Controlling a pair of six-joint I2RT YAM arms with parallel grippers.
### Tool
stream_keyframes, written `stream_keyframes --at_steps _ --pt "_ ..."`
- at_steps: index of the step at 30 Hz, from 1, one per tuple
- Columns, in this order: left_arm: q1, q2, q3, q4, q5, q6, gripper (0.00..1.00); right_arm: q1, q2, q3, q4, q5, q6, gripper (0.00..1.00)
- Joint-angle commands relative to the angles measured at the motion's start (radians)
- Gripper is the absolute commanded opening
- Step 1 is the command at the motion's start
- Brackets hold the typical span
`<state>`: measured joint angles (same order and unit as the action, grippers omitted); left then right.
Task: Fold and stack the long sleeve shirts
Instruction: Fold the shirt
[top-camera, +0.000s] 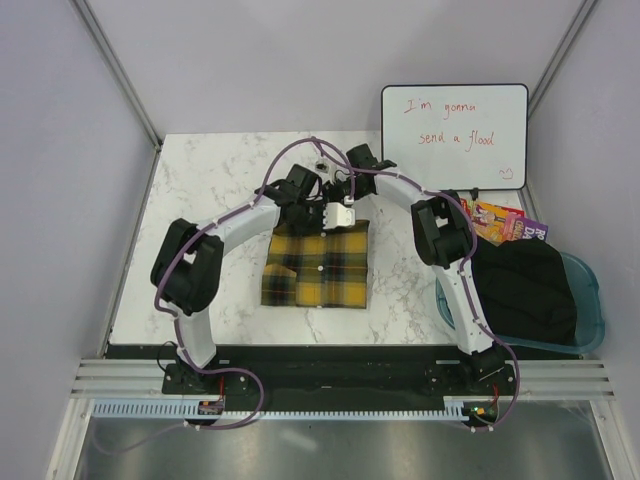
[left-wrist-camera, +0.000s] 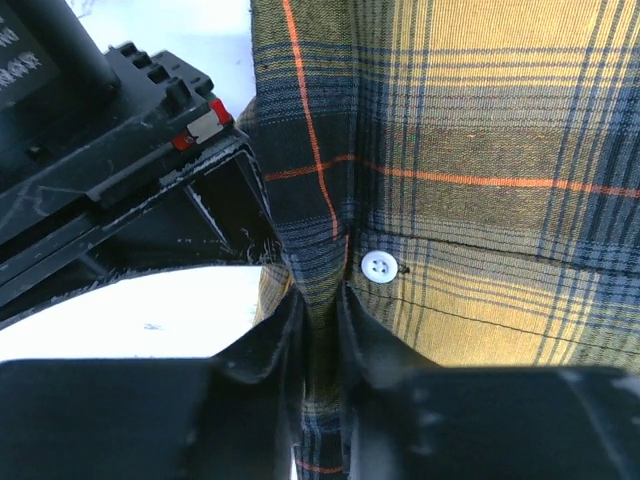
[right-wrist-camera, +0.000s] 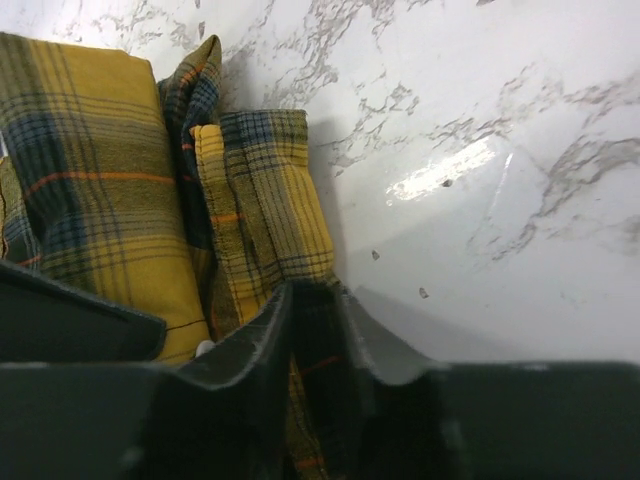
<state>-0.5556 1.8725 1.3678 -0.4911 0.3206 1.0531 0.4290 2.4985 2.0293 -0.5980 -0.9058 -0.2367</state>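
Observation:
One of the long sleeve shirts (top-camera: 318, 265), yellow-and-black plaid with thin red lines, lies folded into a rectangle at the middle of the marble table (top-camera: 200, 200). Both grippers meet at its far edge. The left gripper (top-camera: 322, 208) is shut on a raised fold of the plaid cloth (left-wrist-camera: 480, 150); in the left wrist view the gripper (left-wrist-camera: 322, 300) pinches that fold beside a white button (left-wrist-camera: 379, 267). The right gripper (top-camera: 350, 198) holds the middle of the shirt's far edge. In the right wrist view the gripper (right-wrist-camera: 315, 300) has plaid cloth (right-wrist-camera: 90, 150) between its fingers, just off the bare marble.
A whiteboard (top-camera: 455, 135) with red writing leans at the back right. A blue bin (top-camera: 592, 300) at the right edge holds dark clothing (top-camera: 520, 285), with a colourful packet (top-camera: 505, 222) behind it. Grey walls close in the table on both sides.

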Motion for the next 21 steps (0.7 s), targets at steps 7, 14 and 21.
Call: stream_keyframes --at_steps 7,14,21 --pt "0.063 -0.195 0.039 -0.054 0.098 -0.094 0.65 -0.042 -0.179 0.130 0.072 0.171 0.056 0.57" --pt "0.285 -0.239 0.077 -0.191 0.322 -0.436 0.67 -0.148 -0.329 0.091 0.083 0.200 0.184 0.78" --pt "0.462 -0.228 -0.082 -0.097 0.524 -0.833 0.64 -0.187 -0.595 -0.301 -0.006 0.130 0.235 0.69"
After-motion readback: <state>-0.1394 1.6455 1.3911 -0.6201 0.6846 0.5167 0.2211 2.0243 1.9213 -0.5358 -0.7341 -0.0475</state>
